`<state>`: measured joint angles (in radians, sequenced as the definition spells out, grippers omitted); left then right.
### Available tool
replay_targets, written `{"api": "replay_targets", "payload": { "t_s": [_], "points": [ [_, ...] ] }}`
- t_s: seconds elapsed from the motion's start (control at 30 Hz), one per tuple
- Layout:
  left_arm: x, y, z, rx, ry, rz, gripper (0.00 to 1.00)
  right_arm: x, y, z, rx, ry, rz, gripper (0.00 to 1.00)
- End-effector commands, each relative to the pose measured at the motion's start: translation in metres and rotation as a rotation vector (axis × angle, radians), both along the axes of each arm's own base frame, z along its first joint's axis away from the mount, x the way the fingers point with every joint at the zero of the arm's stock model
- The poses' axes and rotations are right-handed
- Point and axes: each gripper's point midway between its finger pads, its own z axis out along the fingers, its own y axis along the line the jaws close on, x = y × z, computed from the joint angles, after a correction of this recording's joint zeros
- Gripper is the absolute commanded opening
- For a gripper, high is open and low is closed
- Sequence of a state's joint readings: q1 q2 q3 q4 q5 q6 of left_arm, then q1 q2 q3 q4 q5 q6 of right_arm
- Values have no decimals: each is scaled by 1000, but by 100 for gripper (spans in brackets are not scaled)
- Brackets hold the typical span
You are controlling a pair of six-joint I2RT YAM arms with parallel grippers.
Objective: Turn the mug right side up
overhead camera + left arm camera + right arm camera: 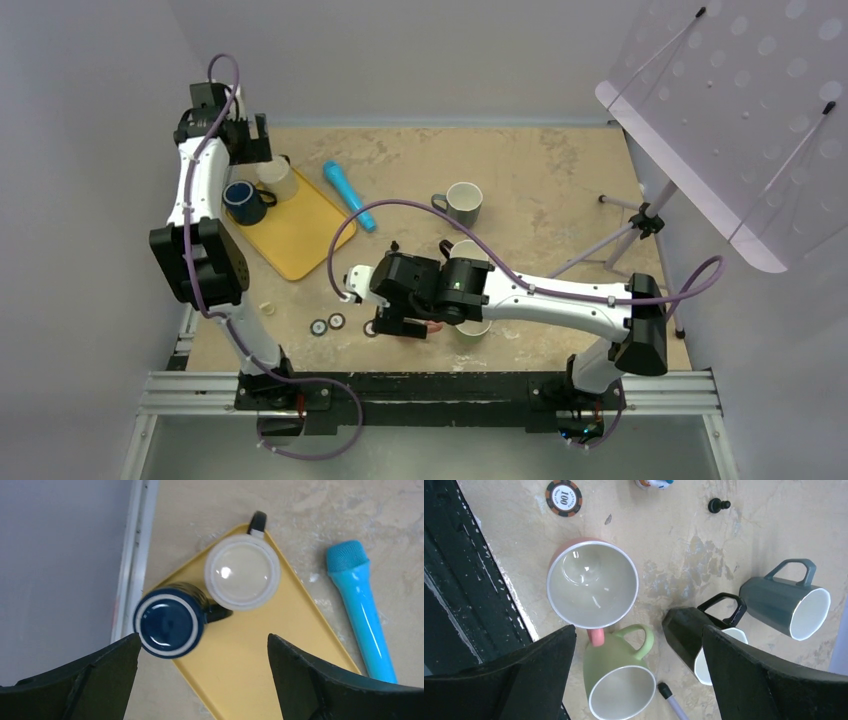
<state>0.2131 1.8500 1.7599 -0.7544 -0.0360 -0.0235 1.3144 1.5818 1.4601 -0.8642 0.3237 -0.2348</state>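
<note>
Left arm: the left gripper (202, 638) hangs over the yellow tray (250, 672) at the far left of the table (350, 510), fingers spread wide and holding nothing. Two mugs stand on the tray's far end, just beside each other. The white mug (242, 572) shows me a flat, glossy cream disc inside a broad pale ring, which reads as its base, so I take it as the inverted one, though I cannot confirm this from above. Its black handle points off the tray's far edge. The navy mug (167, 625) sits at the tray's left corner, its handle towards the white one; whether it is mouth up I cannot tell. A blue toy microphone (361, 612) lies on the table beside the tray's right edge.

Right arm: the right gripper (638, 628) is reached out over the near middle of the table, fingers apart and empty. Directly beneath it stands a pink mug (592, 585), mouth up, white inside. Against its handle side is a green mug (616, 680); a black mug (689, 630) and a grey mug (781, 602) follow further along — all three show open mouths. Also noted: a poker chip (564, 497) marked 100, a small black pawn (719, 505), and the black foot of a stand's leg (666, 692) by the green mug.
</note>
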Motion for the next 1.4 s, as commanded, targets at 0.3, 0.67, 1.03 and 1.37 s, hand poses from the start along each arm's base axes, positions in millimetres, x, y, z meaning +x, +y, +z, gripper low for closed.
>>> {"api": "replay_targets", "payload": {
  "t_s": [0.3, 0.67, 1.03, 1.37],
  "points": [
    [4, 52, -67, -80, 287, 10, 100, 1, -3, -2, 78, -33, 7, 98],
    [-42, 14, -81, -158, 324, -168, 86, 0, -8, 7, 101, -43, 6, 98],
    [-32, -3, 16, 136, 77, -500, 100, -2, -4, -4, 60, -24, 30, 98],
    [-102, -76, -44, 656, 352, -1498, 95, -2, 1, -7, 61, -17, 49, 98]
  ]
}}
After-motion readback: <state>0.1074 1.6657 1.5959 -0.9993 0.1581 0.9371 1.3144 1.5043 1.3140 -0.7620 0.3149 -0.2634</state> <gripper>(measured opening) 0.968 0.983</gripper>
